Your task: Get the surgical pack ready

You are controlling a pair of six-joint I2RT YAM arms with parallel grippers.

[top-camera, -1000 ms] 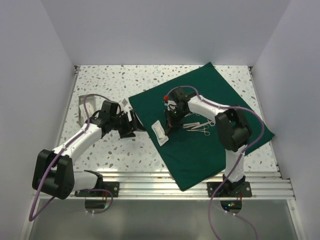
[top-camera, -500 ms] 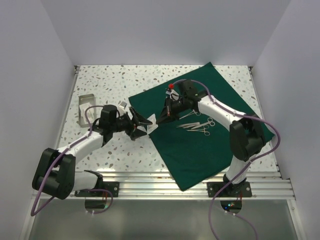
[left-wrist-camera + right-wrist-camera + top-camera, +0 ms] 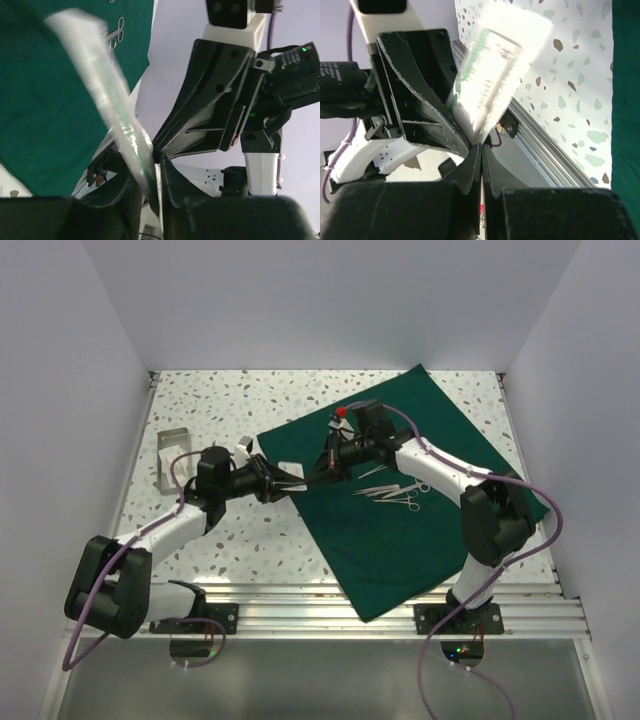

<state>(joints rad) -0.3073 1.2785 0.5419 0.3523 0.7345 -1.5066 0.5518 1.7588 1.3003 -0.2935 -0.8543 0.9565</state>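
A white packet [image 3: 301,480] is held in the air between both grippers, over the left edge of the dark green drape [image 3: 400,540]. My left gripper [image 3: 284,483] is shut on one end of it; the left wrist view shows the packet [image 3: 102,90] running up out of the gripper [image 3: 152,167]. From the other side my right gripper [image 3: 318,472] pinches it. In the right wrist view that gripper [image 3: 481,149] is shut on the edge of the blurred packet [image 3: 495,70]. Silver instruments [image 3: 395,492] lie on the drape.
A small steel tray [image 3: 172,458] stands on the speckled table at the left. An aluminium rail [image 3: 380,605] runs along the near edge, and white walls close in three sides.
The right gripper lifted the packet off the drape and carried it left. The left gripper came right, stood open around the packet, then closed on it.
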